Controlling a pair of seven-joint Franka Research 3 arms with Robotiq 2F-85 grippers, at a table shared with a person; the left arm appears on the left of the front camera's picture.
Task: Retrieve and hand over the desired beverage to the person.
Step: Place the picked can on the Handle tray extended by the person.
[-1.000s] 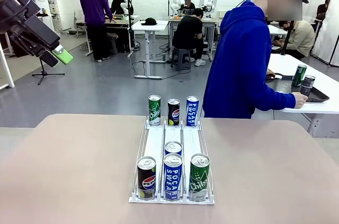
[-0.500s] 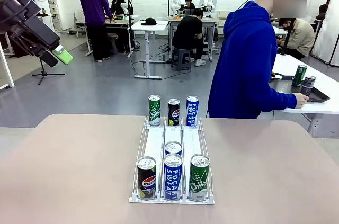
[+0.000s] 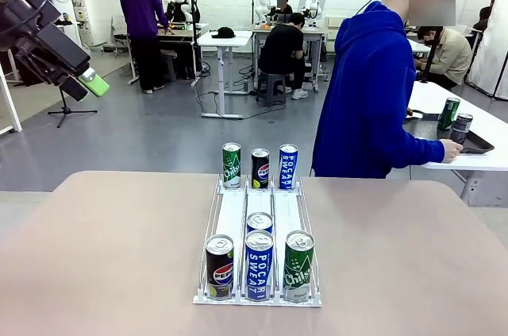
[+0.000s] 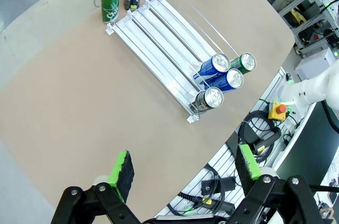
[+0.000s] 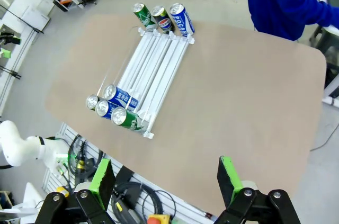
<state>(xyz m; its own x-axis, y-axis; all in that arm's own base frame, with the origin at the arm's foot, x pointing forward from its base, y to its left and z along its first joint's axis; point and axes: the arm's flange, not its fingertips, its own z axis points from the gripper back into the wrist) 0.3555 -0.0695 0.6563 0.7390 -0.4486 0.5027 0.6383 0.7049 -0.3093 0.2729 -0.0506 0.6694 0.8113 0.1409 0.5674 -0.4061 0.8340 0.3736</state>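
Nothing on my tan table (image 3: 119, 256) has moved; the person in the royal-blue hoodie (image 3: 373, 98) has edged slightly right beyond the far edge. Both my left gripper (image 4: 183, 168) and right gripper (image 5: 165, 179) hang raised, jaws wide apart and empty, away from the white wire rack (image 3: 232, 213) of drink cans.

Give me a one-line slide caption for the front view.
Seven cans wait at a white rack on the table while the person turns toward a side table.

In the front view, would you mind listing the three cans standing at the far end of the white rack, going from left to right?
Green Chilsung can → black Pepsi can → blue Pocari Sweat can, all upright on the table just beyond the white rack.
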